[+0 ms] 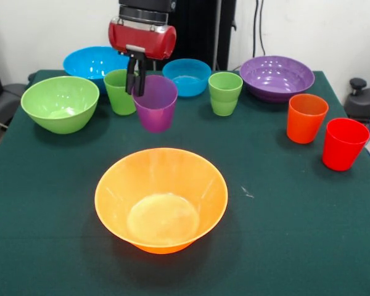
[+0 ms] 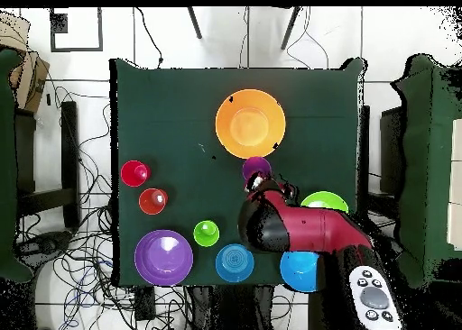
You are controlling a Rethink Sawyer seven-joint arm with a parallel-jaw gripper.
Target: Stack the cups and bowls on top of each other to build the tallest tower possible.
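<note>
- Nearest the camera, the big orange bowl (image 1: 161, 199) sits upright and empty on the green table (image 1: 296, 234).
- Far left: green bowl (image 1: 60, 103), then large blue bowl (image 1: 91, 63) behind it.
- Next, a green cup (image 1: 118, 91); beside it the gripper (image 1: 135, 83) is clamped on the rim of the purple cup (image 1: 155, 103), held off the table.
- Smaller blue bowl (image 1: 187, 76), second green cup (image 1: 224, 93), purple bowl (image 1: 276, 77).
- Far right: orange cup (image 1: 306, 118), red cup (image 1: 343, 143).
</note>
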